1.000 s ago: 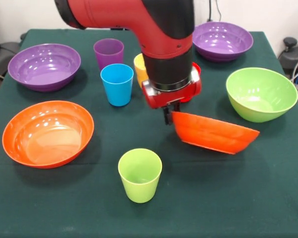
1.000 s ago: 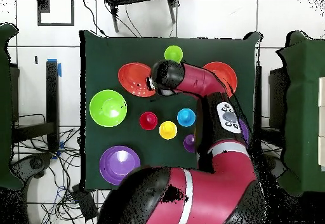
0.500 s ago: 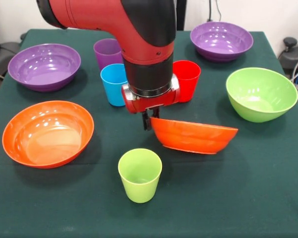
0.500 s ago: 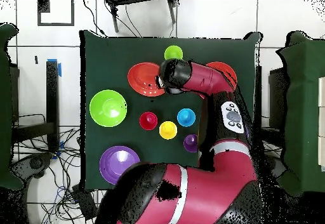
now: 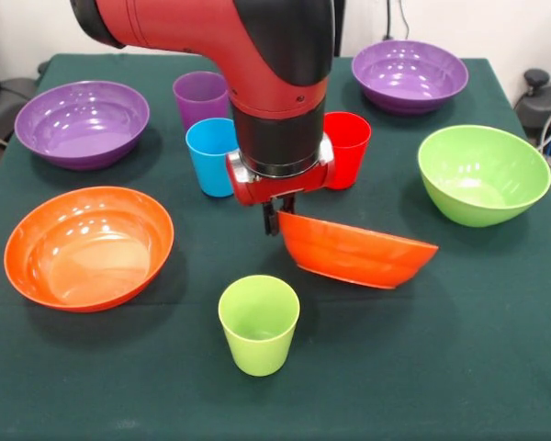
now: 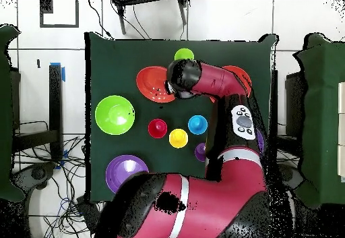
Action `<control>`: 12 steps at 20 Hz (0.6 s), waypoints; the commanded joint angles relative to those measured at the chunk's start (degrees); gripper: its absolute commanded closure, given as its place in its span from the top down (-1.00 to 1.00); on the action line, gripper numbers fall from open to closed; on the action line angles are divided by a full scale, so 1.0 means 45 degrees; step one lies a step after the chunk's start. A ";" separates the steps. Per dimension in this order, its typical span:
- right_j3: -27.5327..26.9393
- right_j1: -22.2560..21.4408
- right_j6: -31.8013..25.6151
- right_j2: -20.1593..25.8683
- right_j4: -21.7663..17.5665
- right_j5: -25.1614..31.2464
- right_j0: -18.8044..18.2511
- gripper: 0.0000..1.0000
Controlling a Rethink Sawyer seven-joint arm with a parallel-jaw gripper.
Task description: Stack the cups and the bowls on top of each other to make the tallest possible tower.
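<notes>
My gripper (image 5: 275,221) is shut on the left rim of an orange bowl (image 5: 358,253), which hangs tilted just above the cloth. In the overhead view the arm covers the gripper, beside that orange bowl (image 6: 151,83). A light green cup (image 5: 259,323) stands upright in front of the bowl and slightly to its left, apart from it. Behind the arm are the blue cup (image 5: 209,154), purple cup (image 5: 200,96) and red cup (image 5: 349,147). The yellow cup (image 6: 178,138) shows only from overhead. No tower is in view; each piece on the cloth stands alone.
A second orange bowl (image 5: 89,246) sits at the left. Purple bowls (image 5: 83,121) (image 5: 410,73) occupy the two far corners. A deep light green bowl (image 5: 482,173) is at the right. Cables and floor surround the green table (image 6: 101,60).
The gripper carried the orange bowl leftward in the front view, nearer the light green cup. In the last half second it barely shifted. The red cup is now uncovered.
</notes>
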 commanded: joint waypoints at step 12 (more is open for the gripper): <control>-0.0278 0.0769 0.1094 0.0136 -0.0511 0.3430 0.0357 -1.00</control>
